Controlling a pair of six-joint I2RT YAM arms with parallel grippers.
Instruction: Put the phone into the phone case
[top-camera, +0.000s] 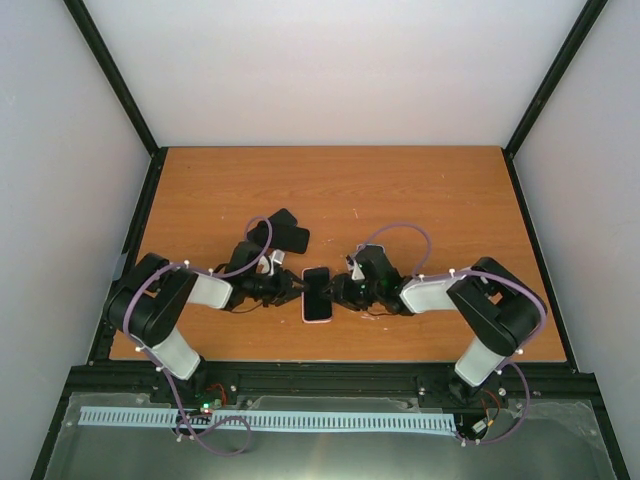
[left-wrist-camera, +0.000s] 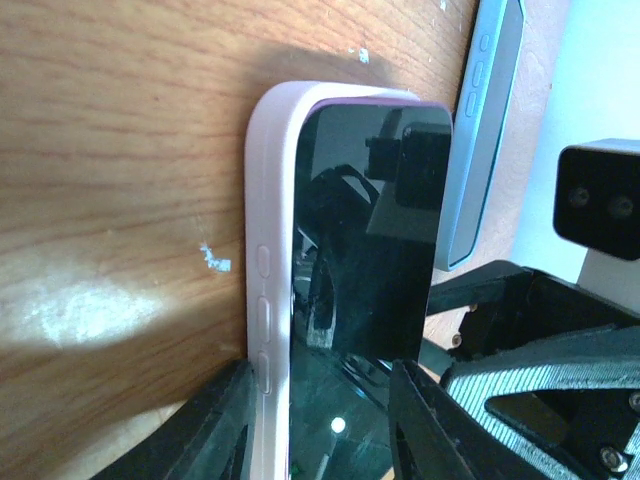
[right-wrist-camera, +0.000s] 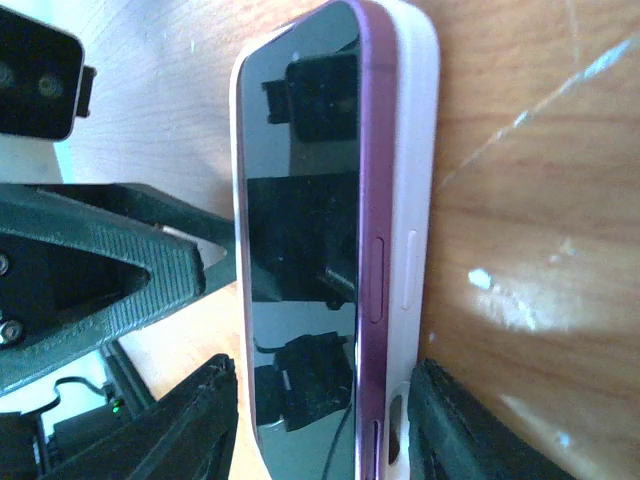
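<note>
**Phone in its case, one edge not home**

The phone (top-camera: 317, 288) lies at lower centre of the top view, long axis running up and down the frame, inside the pink phone case (right-wrist-camera: 418, 200) on the table (top-camera: 420, 190). The left gripper (left-wrist-camera: 318, 428) reaches in from the left and is opening at the phone's left edge. The right gripper (right-wrist-camera: 325, 425) comes from the right, equally near, fingers flanking both sides; I can't tell whether it squeezes. In the right wrist view the phone's purple edge stands proud of the case, so pressing that side down likely comes next

Black jointed arms (top-camera: 160, 300), white forearm shells (top-camera: 432, 293), looping purple cables (top-camera: 400, 232)
</note>
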